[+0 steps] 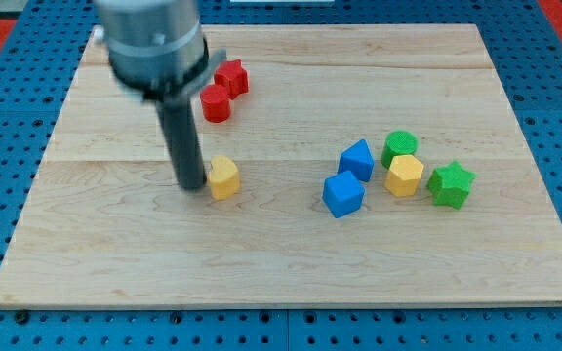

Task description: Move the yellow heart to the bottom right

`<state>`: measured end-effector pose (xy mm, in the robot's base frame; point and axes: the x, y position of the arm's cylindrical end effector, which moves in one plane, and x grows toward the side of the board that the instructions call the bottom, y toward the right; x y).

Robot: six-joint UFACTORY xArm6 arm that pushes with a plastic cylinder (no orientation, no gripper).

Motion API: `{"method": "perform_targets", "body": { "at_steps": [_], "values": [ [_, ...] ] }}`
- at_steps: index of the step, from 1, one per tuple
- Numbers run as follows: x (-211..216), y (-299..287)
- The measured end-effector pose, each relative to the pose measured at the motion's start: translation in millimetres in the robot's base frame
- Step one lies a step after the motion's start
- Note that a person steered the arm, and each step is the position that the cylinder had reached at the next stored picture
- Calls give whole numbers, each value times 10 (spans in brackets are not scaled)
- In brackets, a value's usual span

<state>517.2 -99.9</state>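
My tip (194,185) rests on the counter (115,253) — no claw here, just a rod — with the yellow heart (224,177) touching its right side.

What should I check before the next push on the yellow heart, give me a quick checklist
1. My tip beside the yellow heart, on its left: ok.
2. Tip actually touching the heart: cannot tell.
3. Push line toward the board's bottom right free of blocks: ok.
4. Blue blocks and yellow hexagon stand to the right, above that line: ok.
5. Red blocks out of the way: ok.
6. Heart at the bottom right: not ok.
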Motion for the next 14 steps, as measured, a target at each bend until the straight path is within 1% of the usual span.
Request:
{"method": "perform_targets", "body": {
  "at_steps": [1,2,3,4,5,6,7,8,9,10,11,12,13,14],
  "values": [
    [517,607],
    [409,-260],
    [-29,-547],
    [-324,-357],
    [-317,211],
    [-325,293],
    [-645,236],
    [-281,825],
    [247,1090],
    [204,697],
    [552,670],
    [635,1527],
    [635,2560],
    [753,2450]
  ]
}}
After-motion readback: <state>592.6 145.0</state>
